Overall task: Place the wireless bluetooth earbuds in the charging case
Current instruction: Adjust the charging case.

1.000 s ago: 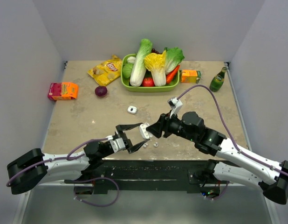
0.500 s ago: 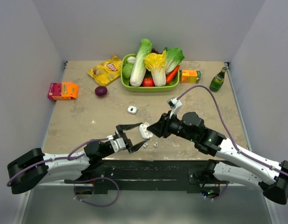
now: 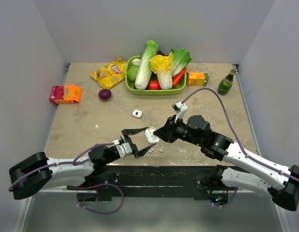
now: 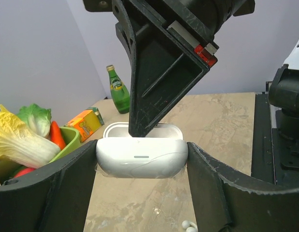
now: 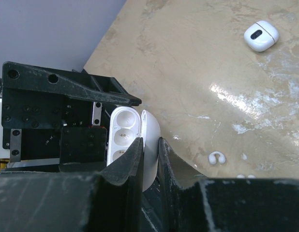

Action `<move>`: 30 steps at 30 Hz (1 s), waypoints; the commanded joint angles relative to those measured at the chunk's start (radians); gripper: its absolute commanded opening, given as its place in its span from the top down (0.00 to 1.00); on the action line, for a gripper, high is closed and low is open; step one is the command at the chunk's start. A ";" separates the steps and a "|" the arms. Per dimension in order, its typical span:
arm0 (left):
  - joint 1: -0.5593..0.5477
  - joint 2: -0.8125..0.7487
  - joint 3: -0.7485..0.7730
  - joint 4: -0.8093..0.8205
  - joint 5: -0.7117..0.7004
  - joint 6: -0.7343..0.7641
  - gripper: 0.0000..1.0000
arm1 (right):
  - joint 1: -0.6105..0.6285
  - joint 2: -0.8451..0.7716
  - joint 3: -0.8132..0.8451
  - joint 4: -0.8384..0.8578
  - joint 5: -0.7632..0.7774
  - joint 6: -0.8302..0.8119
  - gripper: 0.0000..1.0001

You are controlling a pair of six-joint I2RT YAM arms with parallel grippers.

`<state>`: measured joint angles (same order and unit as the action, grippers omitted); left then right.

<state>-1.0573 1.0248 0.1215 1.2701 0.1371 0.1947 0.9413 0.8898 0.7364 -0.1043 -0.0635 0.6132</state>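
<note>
My left gripper (image 3: 149, 138) is shut on a white glossy charging case (image 4: 140, 157) and holds it by its two ends well above the table. The case is open, and its sockets (image 5: 123, 136) look empty. My right gripper (image 3: 157, 137) is shut on the case's raised lid (image 5: 151, 129), one finger on each face; it also shows in its own wrist view (image 5: 149, 151). Tiny white earbuds (image 3: 161, 150) lie loose on the table below the case. One curled earbud (image 5: 216, 157) shows in the right wrist view and one (image 4: 188, 225) under the left fingers.
A second white case (image 3: 137, 114), closed, lies farther back on the table. A green basket (image 3: 131, 86) of vegetables, a chip bag (image 3: 110, 72), a purple onion (image 3: 105, 94), an orange carton (image 3: 198, 79), a green bottle (image 3: 226, 82) and a red-orange pack (image 3: 65, 94) stand along the back.
My right gripper has closed on the case lid. The left gripper and the case have barely moved.
</note>
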 commanded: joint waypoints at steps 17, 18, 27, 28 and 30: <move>-0.006 0.072 0.098 0.140 -0.161 -0.107 0.27 | -0.002 -0.008 0.245 -0.173 0.033 -0.289 1.00; -0.007 0.083 0.101 0.146 -0.169 -0.110 0.25 | -0.002 -0.006 0.251 -0.187 0.031 -0.297 1.00; -0.006 0.093 0.109 0.140 -0.197 -0.123 0.00 | -0.002 0.001 0.281 -0.212 0.033 -0.313 1.00; -0.007 0.095 0.109 0.132 -0.200 -0.126 0.00 | -0.002 0.001 0.282 -0.212 0.036 -0.314 1.00; -0.007 0.090 0.107 0.120 -0.214 -0.138 0.00 | -0.002 0.003 0.290 -0.221 0.057 -0.335 1.00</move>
<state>-1.0672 1.1206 0.2096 1.2957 -0.0399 0.0879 0.9413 0.9077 0.9741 -0.3195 -0.0185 0.3271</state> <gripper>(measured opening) 0.997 0.152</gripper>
